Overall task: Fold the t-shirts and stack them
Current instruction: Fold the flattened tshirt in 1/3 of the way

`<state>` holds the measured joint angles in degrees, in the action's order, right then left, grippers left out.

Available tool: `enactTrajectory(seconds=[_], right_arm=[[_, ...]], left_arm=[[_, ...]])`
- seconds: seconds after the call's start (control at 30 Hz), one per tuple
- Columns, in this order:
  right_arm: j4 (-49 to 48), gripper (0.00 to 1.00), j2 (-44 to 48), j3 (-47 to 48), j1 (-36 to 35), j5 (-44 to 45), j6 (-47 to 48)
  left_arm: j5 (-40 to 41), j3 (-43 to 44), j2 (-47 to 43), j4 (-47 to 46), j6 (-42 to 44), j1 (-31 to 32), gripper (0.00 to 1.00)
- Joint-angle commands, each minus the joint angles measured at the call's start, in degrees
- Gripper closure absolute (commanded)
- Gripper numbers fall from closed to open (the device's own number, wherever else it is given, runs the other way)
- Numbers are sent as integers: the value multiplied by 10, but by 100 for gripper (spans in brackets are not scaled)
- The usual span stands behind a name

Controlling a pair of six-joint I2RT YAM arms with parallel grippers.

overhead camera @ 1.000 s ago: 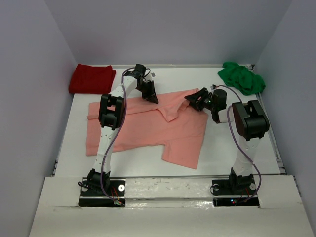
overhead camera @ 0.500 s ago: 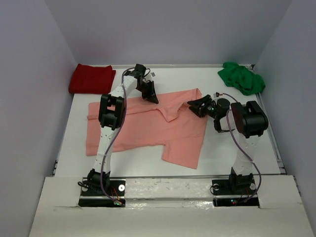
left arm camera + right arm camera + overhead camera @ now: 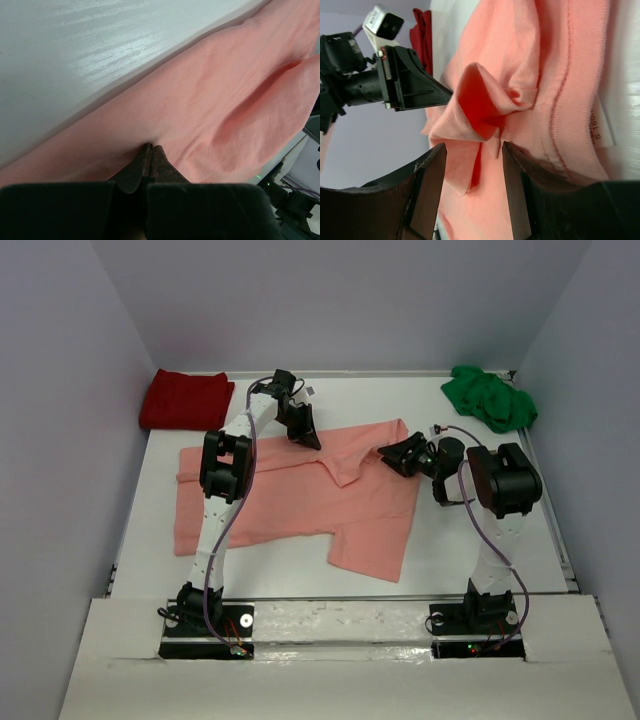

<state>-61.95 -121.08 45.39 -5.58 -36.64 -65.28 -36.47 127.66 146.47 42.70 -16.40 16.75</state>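
The white table (image 3: 470, 540) is cut off at its near edge by the arms' mounting board. From above, the left arm (image 3: 222, 480) crosses the salmon-pink shirt (image 3: 300, 495) and hides a strip of its left half. That shirt lies spread across the middle of the table, with one sleeve hanging toward the near edge. Its far-right part is bunched into a raised fold. The dark red shirt (image 3: 185, 398) sits as a tidy block in the far left corner. The green shirt (image 3: 490, 398) is a crumpled heap in the far right corner, both well apart from the pink one, three shirts in all. There are two grippers. The left gripper (image 3: 150, 150) has its fingers pressed together, pinching the pink cloth at its far edge. The right gripper (image 3: 472, 150) has its fingers apart, one on each side of the raised fold, clamped on nothing. From above, its tips blur into dark housing. A white label (image 3: 601, 122) lies by the collar seam, and its print is only partly readable.
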Motion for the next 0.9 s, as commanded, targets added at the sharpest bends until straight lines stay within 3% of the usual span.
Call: enactTrajectory(seconds=[0.0,0.33,0.87], right_arm=[[50,46,34,20,3,-7,82],[154,50,54,48,3,-6,151],[243,51,31,131,-19,-6,232]], left_arm=[[84,-13,49,35,30,-14,96],[85,-13,48,35,30,-15,96],[84,-13,49,35,30,-17,96]])
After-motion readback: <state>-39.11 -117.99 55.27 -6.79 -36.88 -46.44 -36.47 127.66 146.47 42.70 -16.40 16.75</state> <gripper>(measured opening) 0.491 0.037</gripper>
